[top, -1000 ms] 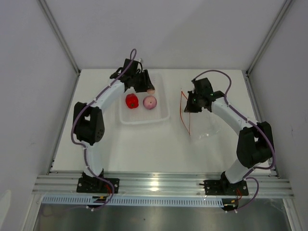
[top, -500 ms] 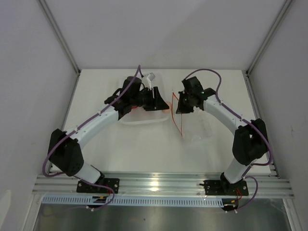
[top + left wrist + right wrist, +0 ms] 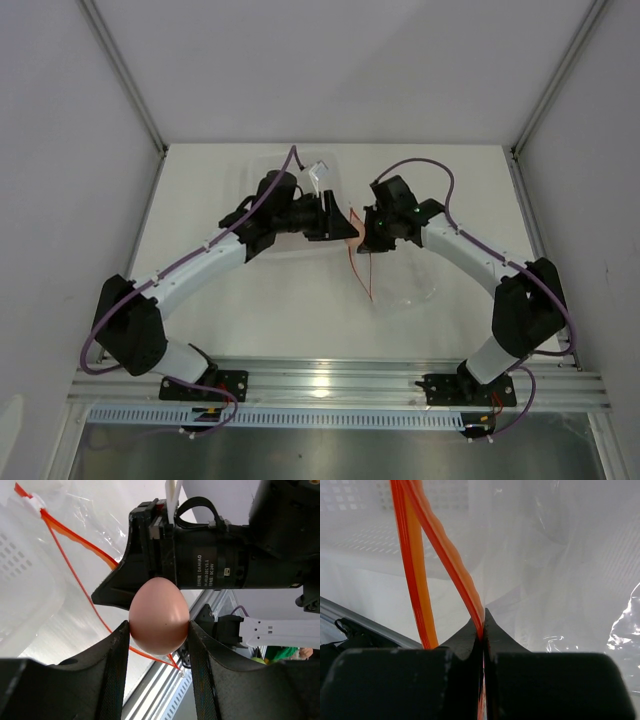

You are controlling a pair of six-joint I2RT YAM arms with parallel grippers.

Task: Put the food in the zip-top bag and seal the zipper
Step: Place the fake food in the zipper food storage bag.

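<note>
While our left jaws grip the egg (image 3: 159,615) just beside the bag (image 3: 405,287) and our right jaws pinch its zipper (image 3: 414,565), we should carry the egg through the mouth before releasing.

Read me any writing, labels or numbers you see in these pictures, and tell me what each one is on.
"DAMIAO": white print on the black motor housing, left wrist view.
"DC:24V": same housing, beside it.
A third, smaller line there is too blurred to read.
No other text in any view.
</note>
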